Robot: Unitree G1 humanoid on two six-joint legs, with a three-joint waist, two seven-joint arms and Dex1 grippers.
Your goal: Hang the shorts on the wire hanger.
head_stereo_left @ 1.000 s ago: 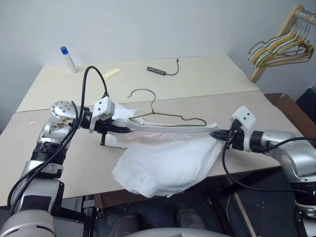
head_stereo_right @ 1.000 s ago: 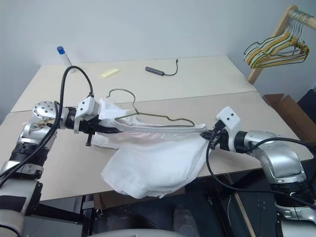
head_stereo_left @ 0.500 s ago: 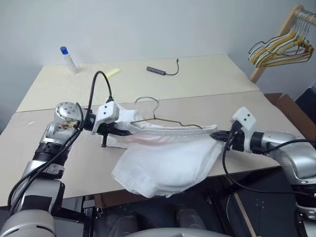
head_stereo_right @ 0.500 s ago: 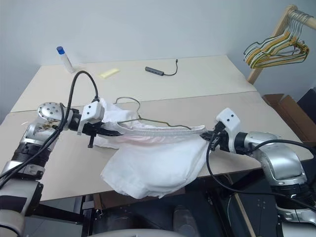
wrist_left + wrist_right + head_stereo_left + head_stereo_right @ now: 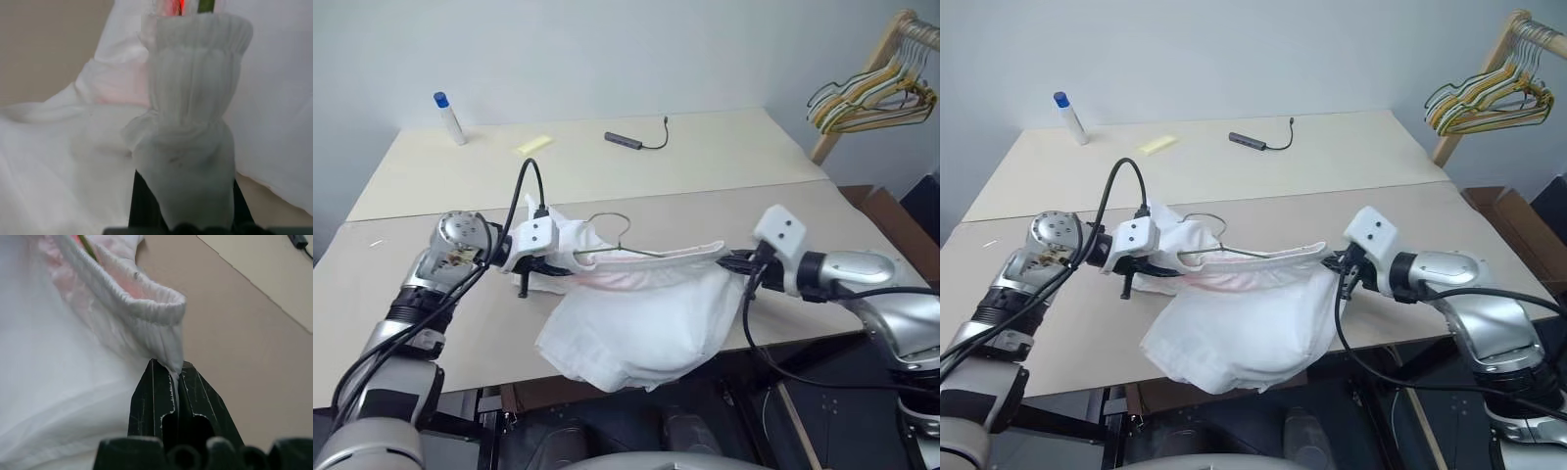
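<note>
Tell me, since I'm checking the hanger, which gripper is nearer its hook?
Left. The left gripper sits beside the wire hanger hook; the right gripper is farther.

We hold both arms out in front, angled inward and slightly downward; our left gripper (image 5: 558, 262) is pinched tight on cloth, our right gripper (image 5: 172, 378) likewise clamped on cloth between its black fingers

A pale beige table (image 5: 734, 157). Near its far edge lie a grey bar with a black cable (image 5: 636, 139), a yellow slip (image 5: 532, 144) and an upright blue-capped white bottle (image 5: 448, 118). White shorts (image 5: 636, 328) drape over its near edge.
</note>
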